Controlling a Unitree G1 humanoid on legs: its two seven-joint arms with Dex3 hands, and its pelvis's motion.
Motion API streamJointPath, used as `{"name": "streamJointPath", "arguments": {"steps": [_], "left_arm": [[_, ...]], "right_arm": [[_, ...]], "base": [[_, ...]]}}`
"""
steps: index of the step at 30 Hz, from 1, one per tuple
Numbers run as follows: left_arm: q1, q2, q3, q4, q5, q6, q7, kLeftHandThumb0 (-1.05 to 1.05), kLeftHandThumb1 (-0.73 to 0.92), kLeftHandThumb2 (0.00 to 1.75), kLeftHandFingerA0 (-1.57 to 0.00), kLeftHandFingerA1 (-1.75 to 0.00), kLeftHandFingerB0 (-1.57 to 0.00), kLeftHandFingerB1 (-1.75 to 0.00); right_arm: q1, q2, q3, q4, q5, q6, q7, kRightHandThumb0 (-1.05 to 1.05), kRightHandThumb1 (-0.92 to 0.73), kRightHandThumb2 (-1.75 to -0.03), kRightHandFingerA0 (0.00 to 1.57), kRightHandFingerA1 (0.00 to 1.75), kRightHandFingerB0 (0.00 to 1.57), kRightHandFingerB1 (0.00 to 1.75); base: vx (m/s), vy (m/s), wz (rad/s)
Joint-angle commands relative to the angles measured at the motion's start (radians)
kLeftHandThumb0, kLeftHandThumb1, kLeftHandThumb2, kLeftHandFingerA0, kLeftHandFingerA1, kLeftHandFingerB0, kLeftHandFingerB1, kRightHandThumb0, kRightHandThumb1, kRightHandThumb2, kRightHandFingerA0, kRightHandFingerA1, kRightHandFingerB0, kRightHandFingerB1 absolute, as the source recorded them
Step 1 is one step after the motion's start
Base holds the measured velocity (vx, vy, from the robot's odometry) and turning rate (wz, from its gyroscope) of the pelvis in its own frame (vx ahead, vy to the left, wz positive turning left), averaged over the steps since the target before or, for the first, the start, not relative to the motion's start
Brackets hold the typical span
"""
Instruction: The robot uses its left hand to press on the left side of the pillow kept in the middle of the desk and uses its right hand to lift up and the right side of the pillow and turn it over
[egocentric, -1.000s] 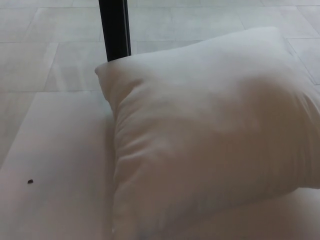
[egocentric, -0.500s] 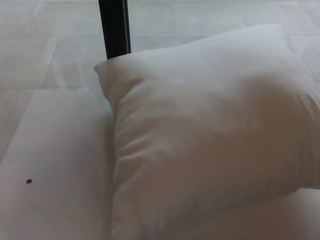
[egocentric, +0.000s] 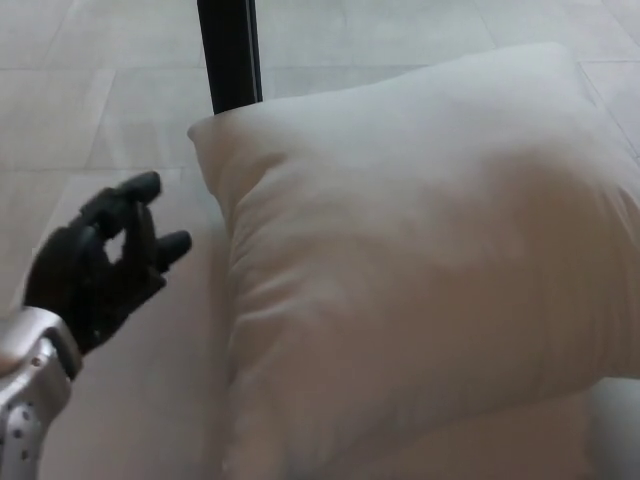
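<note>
A large white pillow (egocentric: 420, 270) lies on the white desk (egocentric: 130, 400), filling the middle and right of the head view. My left hand (egocentric: 100, 260) is raised over the desk to the left of the pillow, a short gap from its left edge. Its black fingers (egocentric: 130, 195) are apart and hold nothing. The silver forearm enters from the lower left corner. My right hand does not show.
A black upright post (egocentric: 230, 55) stands behind the pillow's far left corner. Pale tiled floor (egocentric: 90, 90) lies beyond the desk's far edge.
My left hand has come into view from the lower left and now hovers beside the pillow. The camera has tilted slightly; the pillow itself has not moved.
</note>
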Motion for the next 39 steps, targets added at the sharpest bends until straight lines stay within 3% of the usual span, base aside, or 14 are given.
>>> {"name": "streamJointPath", "arguments": {"steps": [1, 6, 12, 13, 14, 18, 22, 23, 26, 27, 33, 37, 38, 39], "left_arm": [[0.025, -0.042, -0.067, 0.044, 0.074, 0.086, 0.073, -0.87, 0.76, 1.15, -0.16, -0.56, -0.05, -0.34], [0.047, -0.109, -0.114, 0.079, 0.11, 0.079, 0.114, -0.92, 0.92, 0.79, -0.18, -0.48, -0.09, -0.23], [0.032, -0.201, -0.15, 0.148, 0.153, 0.072, 0.166, -0.92, 0.8, 1.17, -0.16, -0.55, -0.06, -0.21], [0.03, -0.212, -0.155, 0.158, 0.159, 0.069, 0.17, -0.94, 0.8, 1.14, -0.13, -0.54, -0.04, -0.21], [0.038, -0.227, -0.162, 0.163, 0.163, 0.061, 0.17, -0.93, 0.8, 1.14, -0.16, -0.56, -0.04, -0.19], [0.038, -0.276, -0.168, 0.196, 0.167, 0.047, 0.18, -0.92, 0.92, 0.78, -0.13, -0.51, 0.0, -0.02], [0.044, -0.37, -0.126, 0.215, 0.134, 0.022, 0.227, -1.05, 0.74, 1.13, -0.12, -0.46, 0.0, 0.0], [0.043, -0.384, -0.128, 0.217, 0.136, 0.016, 0.221, -1.05, 0.92, 0.73, -0.06, -0.48, 0.0, 0.0], [0.027, -0.418, -0.148, 0.233, 0.142, -0.002, 0.197, -1.04, 0.73, 1.1, -0.1, -0.46, 0.0, 0.0], [0.012, -0.446, -0.155, 0.236, 0.15, 0.015, 0.227, -1.05, 0.72, 1.1, -0.1, -0.48, 0.0, 0.0], [-0.011, -0.522, -0.185, 0.29, 0.205, -0.058, 0.3, -0.85, 0.92, 0.69, -0.13, -0.55, 0.0, 0.0], [0.017, -0.54, -0.24, 0.306, 0.245, -0.135, 0.306, -0.59, 0.86, 0.95, -0.02, -0.51, 0.0, 0.0], [-0.007, -0.53, -0.284, 0.341, 0.286, -0.117, 0.315, -0.87, 0.81, 0.99, -0.11, -0.57, 0.0, 0.0], [-0.019, -0.532, -0.296, 0.35, 0.293, -0.096, 0.322, -0.67, 0.92, 0.71, -0.1, -0.61, 0.0, 0.0]], "right_arm": [[-0.006, 0.051, 0.021, 0.002, -0.039, 0.114, -0.025, -1.05, -0.81, -1.22, 0.38, 0.57, 0.17, 0.42], [-0.021, 0.081, 0.052, 0.023, -0.078, 0.116, -0.021, -1.05, -0.79, -1.22, 0.35, 0.56, 0.15, 0.41], [-0.015, 0.123, 0.103, 0.015, -0.104, 0.116, 0.002, -0.96, -0.76, -1.2, 0.28, 0.56, 0.12, 0.39], [-0.011, 0.128, 0.111, 0.01, -0.108, 0.113, 0.008, -1.04, -0.92, -0.77, 0.32, 0.48, 0.17, 0.28], [0.003, 0.135, 0.122, -0.013, -0.111, 0.116, 0.014, -0.97, -0.78, -1.21, 0.29, 0.55, 0.09, 0.36], [0.016, 0.152, 0.16, -0.095, -0.118, 0.111, 0.043, -0.96, -0.76, -1.21, 0.3, 0.55, 0.11, 0.33], [-0.023, 0.196, 0.203, -0.186, -0.097, 0.121, 0.091, -0.99, -0.75, -1.2, 0.23, 0.53, 0.11, 0.28], [-0.03, 0.204, 0.213, -0.212, -0.091, 0.132, 0.104, -1.05, -0.92, -0.77, 0.26, 0.45, 0.09, 0.27], [-0.05, 0.23, 0.259, -0.29, -0.087, 0.139, 0.131, -1.02, -0.92, -0.79, 0.26, 0.46, 0.09, 0.28], [-0.06, 0.255, 0.286, -0.313, -0.081, 0.132, 0.144, -1.04, -0.83, -1.24, 0.25, 0.58, 0.05, 0.25], [-0.079, 0.314, 0.398, -0.372, -0.123, 0.126, 0.139, -1.05, -0.72, -1.17, 0.29, 0.61, 0.08, 0.33], [-0.082, 0.362, 0.483, -0.327, -0.209, 0.031, 0.099, -1.05, -0.71, -1.16, 0.58, 0.92, 0.08, 0.38], [-0.088, 0.358, 0.521, -0.318, -0.228, 0.04, 0.125, -1.05, -0.9, -0.69, 0.12, 0.56, 0.08, 0.35], [-0.088, 0.363, 0.539, -0.307, -0.239, 0.03, 0.129, -0.4, -0.31, -1.02, 0.02, 0.54, 0.0, 0.52]], "base": [[0.0, 0.0, 0.0], [0.0, 0.0, 0.0], [0.0, 0.0, 0.0], [0.0, 0.0, 0.0], [0.0, 0.0, 0.0], [0.0, 0.0, 0.0], [0.0, 0.0, 0.0], [0.0, 0.0, 0.0], [0.0, 0.0, 0.0], [0.0, 0.0, 0.0], [0.0, 0.0, 0.0], [0.0, 0.0, 0.0], [0.0, 0.0, 0.0], [0.0, 0.0, 0.0]]}}
